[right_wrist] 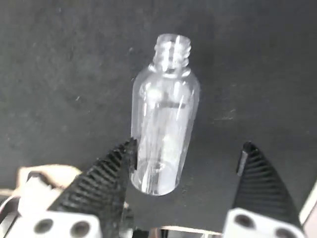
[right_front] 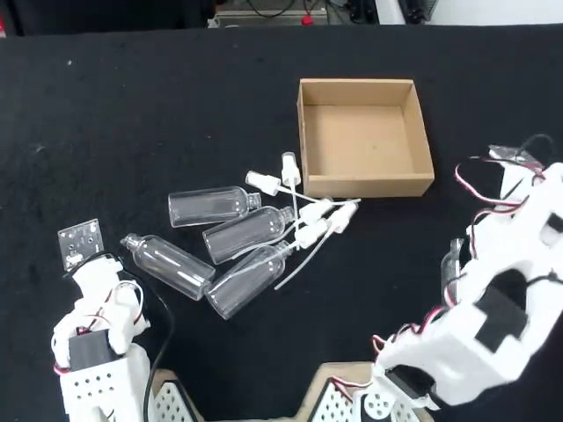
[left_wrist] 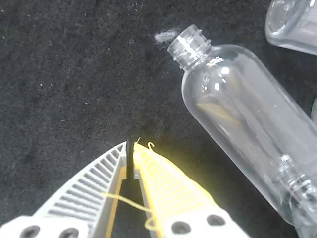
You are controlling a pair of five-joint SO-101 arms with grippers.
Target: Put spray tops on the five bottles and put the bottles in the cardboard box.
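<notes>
While four open-necked bottles (right_front: 211, 207) lie clustered on the tabletop (right_front: 132, 114) with the spray tops (right_front: 312, 215) just beside the cardboard box (right_front: 365, 186), I note the left gripper (left_wrist: 130, 148), jaws together, near one bottle's neck. The right gripper (right_wrist: 189, 146) holds its jaws apart around an upright fifth bottle (right_wrist: 163, 114).

The left arm (right_front: 92, 343) sits folded at the near left corner. The left tool (left_wrist: 130, 148) points downward, its two fingers pressed together at the tips. The right arm (right_front: 493, 325) is bent at the near right, the right tool (right_wrist: 189, 147) spread wide apart.
</notes>
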